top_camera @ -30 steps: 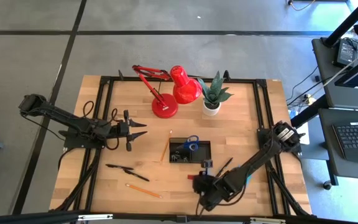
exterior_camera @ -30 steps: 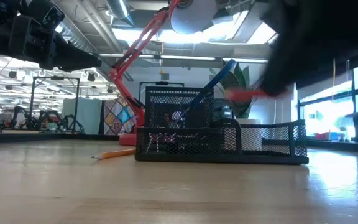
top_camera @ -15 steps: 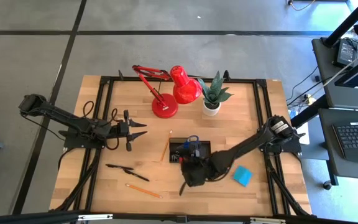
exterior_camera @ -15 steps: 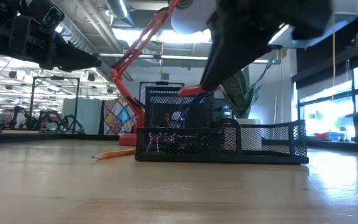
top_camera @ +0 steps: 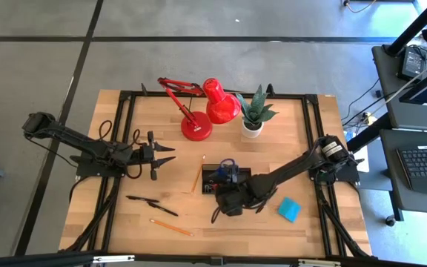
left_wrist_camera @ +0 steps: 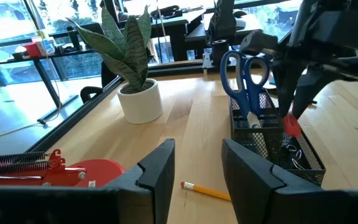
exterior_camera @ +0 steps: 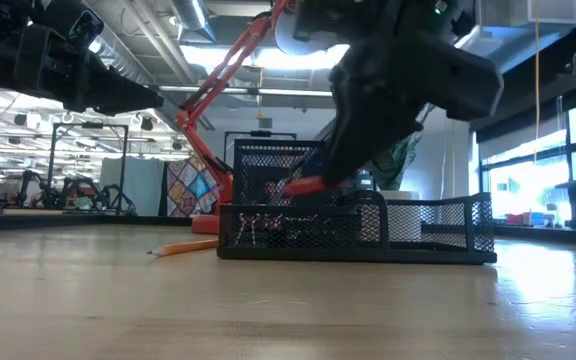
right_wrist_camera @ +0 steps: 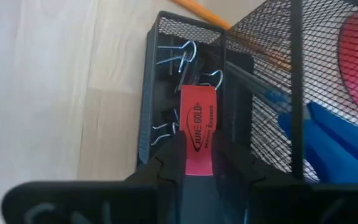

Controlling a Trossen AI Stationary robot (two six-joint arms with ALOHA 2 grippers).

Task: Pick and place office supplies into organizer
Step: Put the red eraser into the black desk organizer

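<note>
My right gripper (right_wrist_camera: 197, 163) is shut on a small red eraser (right_wrist_camera: 198, 121) and hovers over the organizer (top_camera: 237, 175), a black mesh tray. Below the eraser is the tray's end compartment, which holds metal binder clips (right_wrist_camera: 178, 62). Blue-handled scissors (left_wrist_camera: 246, 78) stand upright in the tall mesh cup. In the low view the eraser (exterior_camera: 303, 186) is just above the tray's low front wall (exterior_camera: 298, 228). My left gripper (top_camera: 166, 154) waits open above the table's left half, touching nothing. My right gripper pinches the red eraser between its two fingers (right_wrist_camera: 169, 155), by the eraser's rear end (right_wrist_camera: 197, 160). The printed free end (right_wrist_camera: 199, 102) sticks out past the fingertips. The fingers slant downward from the table's near side. The eraser is lifted clear, tilted down toward the clip compartment.
A blue note pad (top_camera: 288, 209) lies right of the tray. Black pens (top_camera: 153, 202) and an orange pencil (top_camera: 171, 227) lie toward the near left. Another pencil (top_camera: 197, 178) lies just left of the tray. A red lamp (top_camera: 197, 127) and a potted plant (top_camera: 253, 116) stand behind.
My right gripper has carried the red eraser from near the table's near edge toward the far edge and left, to the organizer. It has then come down over the clip compartment. The arm's move has uncovered the blue note pad.
</note>
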